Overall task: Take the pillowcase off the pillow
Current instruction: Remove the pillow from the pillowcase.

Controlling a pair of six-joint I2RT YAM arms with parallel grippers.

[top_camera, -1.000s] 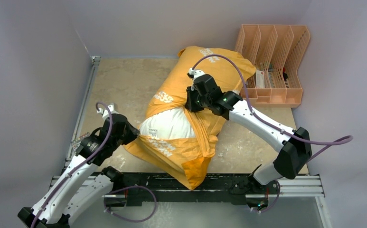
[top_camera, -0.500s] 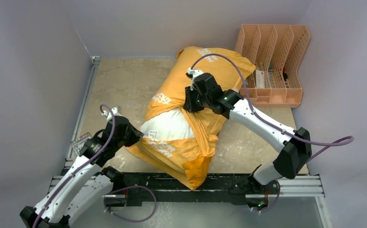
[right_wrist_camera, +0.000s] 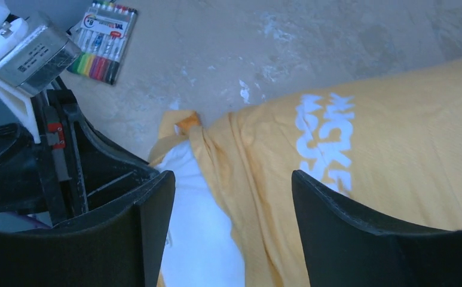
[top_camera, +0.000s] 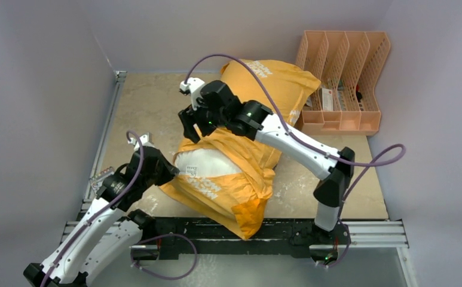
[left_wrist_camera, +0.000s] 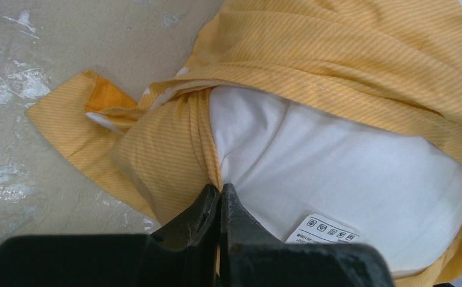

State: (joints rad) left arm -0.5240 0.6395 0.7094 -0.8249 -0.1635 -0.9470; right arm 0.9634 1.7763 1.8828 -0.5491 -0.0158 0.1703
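From my station I see the pillowcase and the pillow inside it lying on a slant across the middle of the surface. The bundle runs from the near edge up toward the far right corner, where its far end sits just beside the peach desk organiser. The case covers the far end and is bunched in bands around the middle. A bare white bulge of pillow shows on the side toward the left edge, and one orange corner reaches over the near edge. The left fingers are clenched tight, tips pressed into the crease where the gathered hem of the case meets the white pillow. I cannot tell which of the two cloths is pinched between them. The pillow's care label lies just to the side of the tips. The right fingers are spread wide and grasp nothing. They hang above the left flank of the bundle, and in the wrist view the orange cloth and its white lettering lie under and between them, apart from both. A pack of markers lies by the left edge, near the left arm.
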